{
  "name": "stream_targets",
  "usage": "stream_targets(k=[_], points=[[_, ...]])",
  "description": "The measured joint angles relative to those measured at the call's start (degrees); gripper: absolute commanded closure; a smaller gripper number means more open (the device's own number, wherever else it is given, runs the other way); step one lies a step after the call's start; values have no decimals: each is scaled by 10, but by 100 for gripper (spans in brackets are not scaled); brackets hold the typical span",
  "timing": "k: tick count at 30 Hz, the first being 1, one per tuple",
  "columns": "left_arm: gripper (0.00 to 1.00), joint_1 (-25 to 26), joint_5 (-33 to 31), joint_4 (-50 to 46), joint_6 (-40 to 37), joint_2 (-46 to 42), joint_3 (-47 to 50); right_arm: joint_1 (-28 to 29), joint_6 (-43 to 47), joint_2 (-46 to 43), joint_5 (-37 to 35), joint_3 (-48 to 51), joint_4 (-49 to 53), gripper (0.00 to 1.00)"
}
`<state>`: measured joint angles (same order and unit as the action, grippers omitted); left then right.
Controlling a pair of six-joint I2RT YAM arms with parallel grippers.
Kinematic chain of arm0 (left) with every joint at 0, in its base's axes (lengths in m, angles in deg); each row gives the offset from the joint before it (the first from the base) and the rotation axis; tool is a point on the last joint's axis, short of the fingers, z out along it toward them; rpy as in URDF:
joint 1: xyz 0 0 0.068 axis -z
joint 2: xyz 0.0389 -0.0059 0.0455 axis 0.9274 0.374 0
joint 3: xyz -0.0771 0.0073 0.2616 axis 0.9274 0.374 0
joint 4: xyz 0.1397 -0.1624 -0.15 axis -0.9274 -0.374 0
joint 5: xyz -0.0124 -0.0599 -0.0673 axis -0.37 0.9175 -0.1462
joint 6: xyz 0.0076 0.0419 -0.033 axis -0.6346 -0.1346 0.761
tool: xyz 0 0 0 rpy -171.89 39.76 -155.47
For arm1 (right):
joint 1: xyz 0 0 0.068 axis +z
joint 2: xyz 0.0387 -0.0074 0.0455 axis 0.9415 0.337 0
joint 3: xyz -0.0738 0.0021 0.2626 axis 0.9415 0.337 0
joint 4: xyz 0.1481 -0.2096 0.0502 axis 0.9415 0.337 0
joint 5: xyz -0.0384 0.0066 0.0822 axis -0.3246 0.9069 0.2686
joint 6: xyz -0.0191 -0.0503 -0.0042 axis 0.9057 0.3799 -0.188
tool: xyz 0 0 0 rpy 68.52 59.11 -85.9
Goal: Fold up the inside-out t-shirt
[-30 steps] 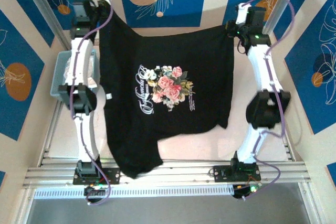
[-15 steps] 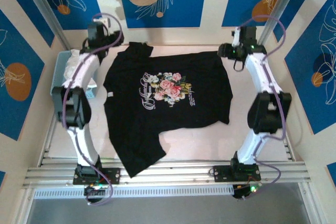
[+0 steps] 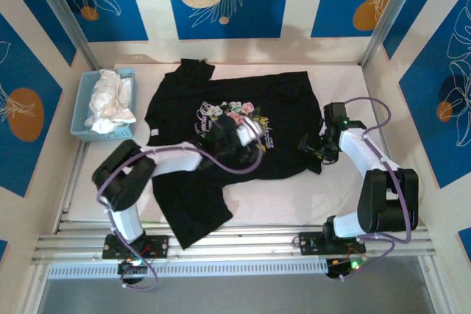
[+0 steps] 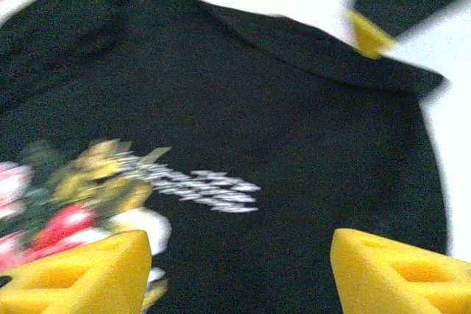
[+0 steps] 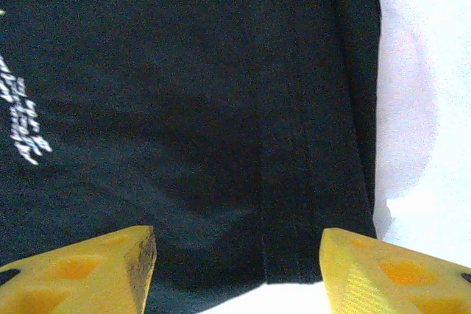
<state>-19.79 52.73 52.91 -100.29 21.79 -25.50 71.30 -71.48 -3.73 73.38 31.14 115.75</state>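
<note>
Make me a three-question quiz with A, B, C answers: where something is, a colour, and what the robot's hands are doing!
1. Where is the blue basket? A) far left of the table B) near right corner C) middle
2. What colour is the t-shirt? A) white B) black C) red
3. How are the left hand and right hand? A) both open, empty B) both pinching cloth C) both holding baskets
Answers: 1 A, it sits by the far-left edge; 2 B, black with a flower print; 3 A, yellow fingers stand apart, nothing between.
</note>
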Motion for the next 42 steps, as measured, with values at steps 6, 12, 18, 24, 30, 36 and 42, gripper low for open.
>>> stream_targets(k=[6,12,18,24,30,36,42], points=[[31,99,-26,-49,-120,96,-71,-14,-15,-2,-3,28,-4,39],[45,133,-61,-101,-166,167,-148,-37,-15,-2,3,37,-17,40],[69,135,-97,-116,-160,181,-173,-34,-15,-4,9,47,-22,42],[94,131,-100,-121,-112,178,-164,-8,-22,-18,8,59,-21,43],[100,119,-87,-111,-39,143,-113,39,-41,-27,-4,67,-15,42],[100,115,-77,-104,3,132,-95,76,-58,2,-9,69,-17,43],[100,108,-65,-99,30,105,-59,77,-69,54,-8,63,-15,78]])
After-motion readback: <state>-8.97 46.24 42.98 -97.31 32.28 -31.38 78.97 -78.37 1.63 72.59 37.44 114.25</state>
